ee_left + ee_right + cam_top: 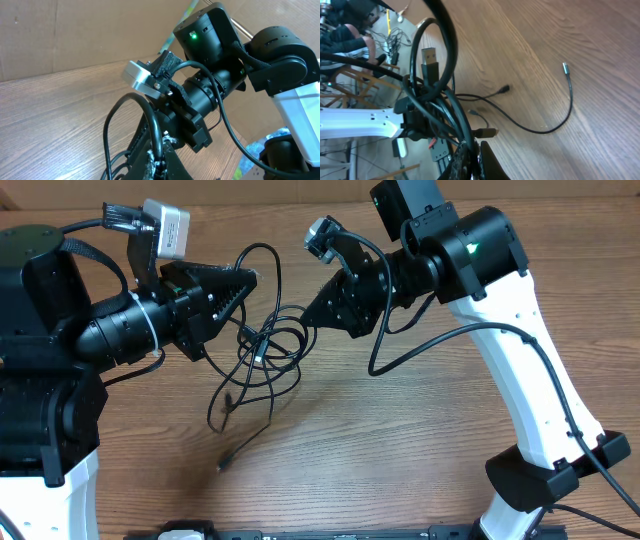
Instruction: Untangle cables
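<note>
Knotted cables (431, 56) hung over the table (420, 450), pinched by the left gripper (248, 281) and the right gripper (309, 319), both clamped shut; pulling apart could have tightened the knot or slipped a strand.

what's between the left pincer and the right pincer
A tangle of thin black cables hangs between the left pincer and right pincer, over the brown wooden table, clearest in the overhead view.

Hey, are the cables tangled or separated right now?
Tangled. The cables loop through one another in one bundle between the left hand and right hand; only a few plug ends trail free.
</note>
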`<control>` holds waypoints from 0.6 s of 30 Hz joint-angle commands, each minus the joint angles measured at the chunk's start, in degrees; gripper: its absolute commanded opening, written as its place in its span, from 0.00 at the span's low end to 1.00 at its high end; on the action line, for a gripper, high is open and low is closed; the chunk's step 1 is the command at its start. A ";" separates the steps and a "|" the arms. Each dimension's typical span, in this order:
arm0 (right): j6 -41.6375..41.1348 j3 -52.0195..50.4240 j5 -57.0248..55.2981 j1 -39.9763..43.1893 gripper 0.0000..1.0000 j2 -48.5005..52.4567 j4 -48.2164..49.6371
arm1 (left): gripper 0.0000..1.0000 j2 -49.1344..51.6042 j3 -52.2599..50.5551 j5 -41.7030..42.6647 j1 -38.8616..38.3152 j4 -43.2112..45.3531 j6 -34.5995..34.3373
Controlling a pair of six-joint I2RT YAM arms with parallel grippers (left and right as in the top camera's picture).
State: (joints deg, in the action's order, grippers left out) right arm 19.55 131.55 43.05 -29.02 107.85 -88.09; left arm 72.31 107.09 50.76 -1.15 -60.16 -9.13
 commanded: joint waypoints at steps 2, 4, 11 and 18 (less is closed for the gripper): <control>-0.31 -0.35 -8.20 1.64 0.04 -0.04 1.57 | 0.04 -0.87 1.46 0.28 -0.37 0.48 -1.25; -1.81 -0.35 -13.75 2.95 0.04 -0.04 2.38 | 0.04 -0.87 1.53 0.33 -0.37 0.46 -1.27; -11.30 -0.35 -28.87 9.57 0.04 -0.04 8.68 | 0.04 -0.87 2.23 2.84 -0.37 0.44 -1.66; -28.37 -0.35 -44.92 16.09 0.04 -0.04 14.23 | 0.04 -0.87 3.32 2.84 -0.37 0.39 -1.66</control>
State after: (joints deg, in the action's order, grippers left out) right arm 2.24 131.44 10.63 -15.68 107.87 -74.96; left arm 72.31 108.14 51.88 -1.15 -60.14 -10.39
